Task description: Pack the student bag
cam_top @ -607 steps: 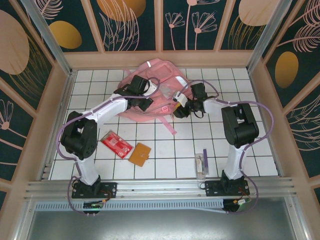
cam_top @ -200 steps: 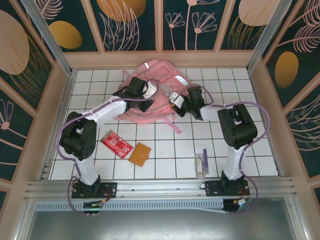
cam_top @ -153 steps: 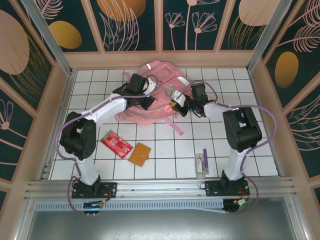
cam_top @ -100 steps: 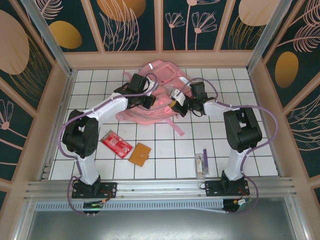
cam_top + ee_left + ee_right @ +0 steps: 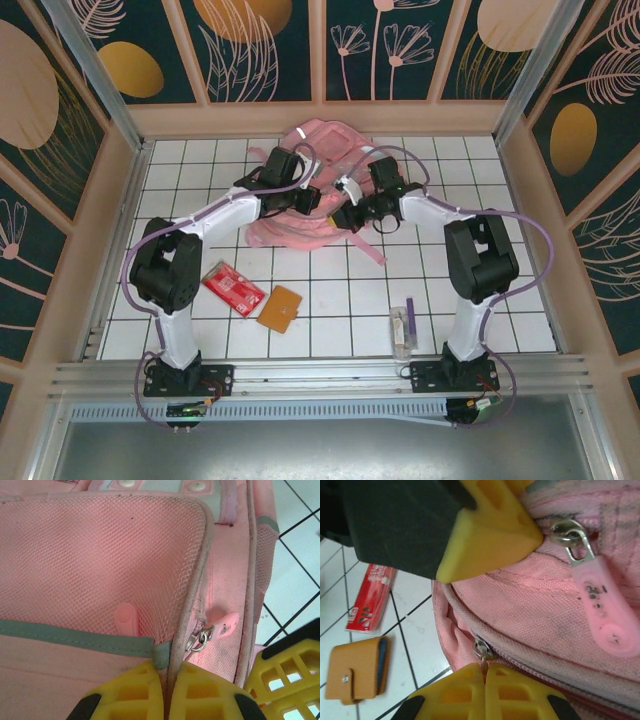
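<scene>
Pink bag (image 5: 290, 230): far middle of tiled table (image 5: 330, 290), close to back wall, both arms reaching onto it. From above, a crumpled heap with loose strap (image 5: 368, 250) trailing toward near side; jaws of either arm hard to make out there. On own wrist camera, left gripper (image 5: 167, 692): yellow jaws pressed together, pinching grey-banded seam at corner of mesh pocket (image 5: 100, 565), beside metal slider with small pink tab (image 5: 225, 625). On own wrist camera, right gripper (image 5: 485, 692): jaws closed tight on zip ring (image 5: 481, 652) at lower zip line, a yellow fingertip (image 5: 490, 535) of the other arm just above. Larger pink pull (image 5: 605, 617) with dark smudged print, not legible. Red packet (image 5: 233, 288) with white marking, too small to read; orange wallet (image 5: 281, 308) just beside it, snap strap fastened. Clear case (image 5: 402, 335) and purple pen (image 5: 410, 306) near right base, contents unclear. Most of bag cut off in both wrist views.
</scene>
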`<control>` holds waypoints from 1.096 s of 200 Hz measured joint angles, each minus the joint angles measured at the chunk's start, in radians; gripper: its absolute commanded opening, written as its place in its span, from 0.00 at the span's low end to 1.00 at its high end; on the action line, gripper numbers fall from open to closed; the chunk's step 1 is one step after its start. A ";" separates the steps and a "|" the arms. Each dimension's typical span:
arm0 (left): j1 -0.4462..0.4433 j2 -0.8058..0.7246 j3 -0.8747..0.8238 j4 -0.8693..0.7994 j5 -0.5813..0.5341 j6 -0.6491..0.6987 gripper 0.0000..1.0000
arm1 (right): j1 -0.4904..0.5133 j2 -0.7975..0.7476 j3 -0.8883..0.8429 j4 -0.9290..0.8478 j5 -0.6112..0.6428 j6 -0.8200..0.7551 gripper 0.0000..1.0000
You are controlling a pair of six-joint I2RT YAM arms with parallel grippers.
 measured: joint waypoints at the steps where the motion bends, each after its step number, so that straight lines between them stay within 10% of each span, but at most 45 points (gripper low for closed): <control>1: 0.000 0.001 0.000 0.000 0.001 -0.001 0.00 | 0.000 0.002 0.003 -0.005 -0.002 0.003 0.00; 68: 0.008 0.031 -0.002 0.011 0.078 -0.131 0.00 | 0.143 0.008 -0.261 0.559 0.069 0.565 0.00; 112: 0.020 0.019 -0.009 0.050 0.096 -0.231 0.42 | 0.214 0.066 -0.432 1.202 0.213 1.055 0.00; 134: 0.049 -0.096 -0.115 0.104 0.091 -0.283 0.52 | 0.225 0.122 -0.461 1.379 0.232 1.215 0.22; 182: 0.128 -0.598 -0.464 0.214 0.089 -0.283 0.69 | 0.226 0.099 -0.543 1.500 0.179 1.182 0.37; 219: 0.092 -0.596 -0.612 0.219 0.115 -0.232 0.69 | 0.128 -0.106 -0.643 1.511 0.029 0.910 0.40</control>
